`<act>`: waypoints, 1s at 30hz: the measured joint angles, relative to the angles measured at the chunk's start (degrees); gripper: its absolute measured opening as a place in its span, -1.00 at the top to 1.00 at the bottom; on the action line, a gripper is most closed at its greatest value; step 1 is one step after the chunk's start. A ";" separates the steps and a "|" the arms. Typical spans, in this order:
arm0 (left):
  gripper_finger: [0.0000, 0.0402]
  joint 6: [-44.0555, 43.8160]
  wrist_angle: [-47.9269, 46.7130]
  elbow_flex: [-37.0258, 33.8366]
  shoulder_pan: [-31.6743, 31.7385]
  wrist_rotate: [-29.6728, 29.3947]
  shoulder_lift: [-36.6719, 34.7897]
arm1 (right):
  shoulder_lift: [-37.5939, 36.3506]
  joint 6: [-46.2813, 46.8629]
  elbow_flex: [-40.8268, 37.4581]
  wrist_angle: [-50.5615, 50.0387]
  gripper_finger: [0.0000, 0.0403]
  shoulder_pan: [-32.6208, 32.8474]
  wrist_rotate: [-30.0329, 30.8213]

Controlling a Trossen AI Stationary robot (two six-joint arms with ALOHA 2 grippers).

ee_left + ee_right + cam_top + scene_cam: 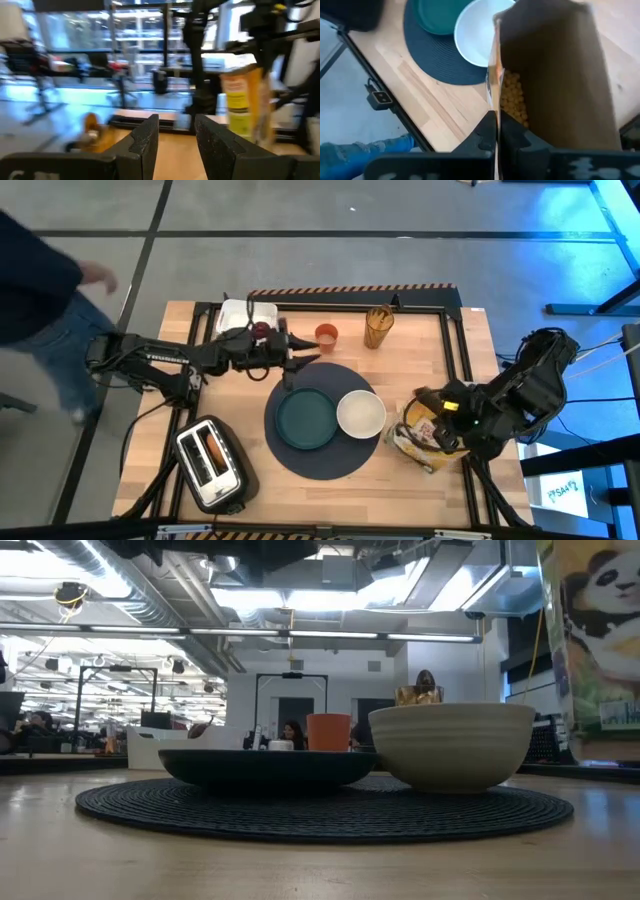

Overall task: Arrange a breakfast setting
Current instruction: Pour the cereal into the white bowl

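On the wooden table (pixel 430 360), the round dark mat (pixel 322 430) sits at the centre, carrying the teal plate (pixel 305 420) with the white bowl (pixel 361 414) touching its 3 o'clock side. The small orange cup (pixel 326 335) stands off the mat at 12 o'clock. The left gripper (pixel 305 362) hovers near the mat's 11 o'clock edge, fingers narrowly apart and empty. The right gripper (pixel 496 131), at the mat's 3 o'clock, pinches the wall of an open cereal box (pixel 550 75).

A teal plate (pixel 306 418) and white bowl (pixel 361 414) sit on a dark-grey mat (pixel 330 462) near an orange cup (pixel 326 335).
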 joint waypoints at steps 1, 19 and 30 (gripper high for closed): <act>0.38 -1.43 0.53 0.02 -0.21 1.59 1.17 | -0.25 -1.16 0.41 0.02 1.00 0.00 0.31; 0.38 1.00 12.09 13.78 -8.37 4.73 26.28 | 2.66 -11.08 0.98 0.08 1.00 0.00 -4.90; 0.08 -3.56 -2.49 26.79 -7.10 13.16 33.43 | 5.80 -12.51 0.93 0.22 1.00 0.00 -7.93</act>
